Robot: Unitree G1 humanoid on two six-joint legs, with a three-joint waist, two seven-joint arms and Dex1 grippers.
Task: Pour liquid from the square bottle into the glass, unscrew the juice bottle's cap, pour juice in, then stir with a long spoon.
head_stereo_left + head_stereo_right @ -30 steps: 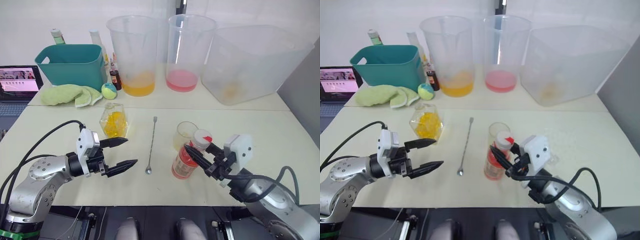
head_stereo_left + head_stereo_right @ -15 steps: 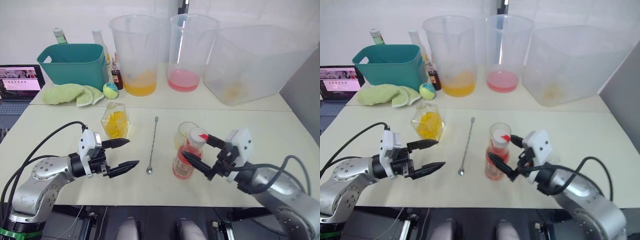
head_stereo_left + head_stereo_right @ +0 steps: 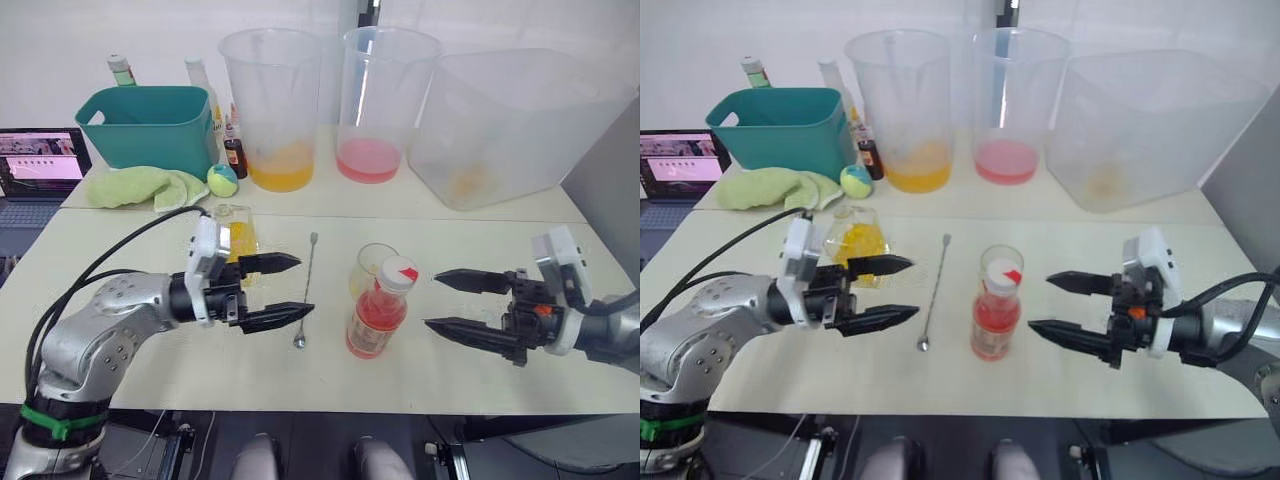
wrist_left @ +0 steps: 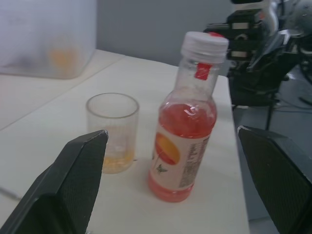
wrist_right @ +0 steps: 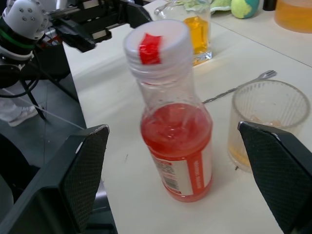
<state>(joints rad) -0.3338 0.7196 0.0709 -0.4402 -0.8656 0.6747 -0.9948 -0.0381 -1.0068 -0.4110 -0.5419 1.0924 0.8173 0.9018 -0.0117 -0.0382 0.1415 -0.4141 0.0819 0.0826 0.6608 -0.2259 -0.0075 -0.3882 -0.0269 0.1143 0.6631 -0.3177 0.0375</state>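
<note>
The glass held some yellow liquid; the cap remained on the juice bottle. Both hands, left hand and right hand, were released. Uncapping, pouring and stirring remained.

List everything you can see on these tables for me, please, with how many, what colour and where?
Slim clear plastic juice bottle: one, pink-red liquid, near table centre, upright.
Round white cap with red mark: one, on that bottle.
Small clear glass tumbler: one, a little yellow liquid at the bottom, just behind the bottle.
Thin silver long spoon: one, flat, between tumbler and square bottle.
Squat clear square bottle: one, yellow liquid, behind the left tool.
Tall translucent plastic buckets: two, orange and pink dregs, far table.
Large translucent tub: one, far right.
Teal plastic bin: one, far left.
Green cloth: one, before the bin.
Small yellow-green ball: one, beside the cloth.
Small dark brown bottle: one, near the ball.
Left tool: black, open.
Right tool: black, open.
</note>
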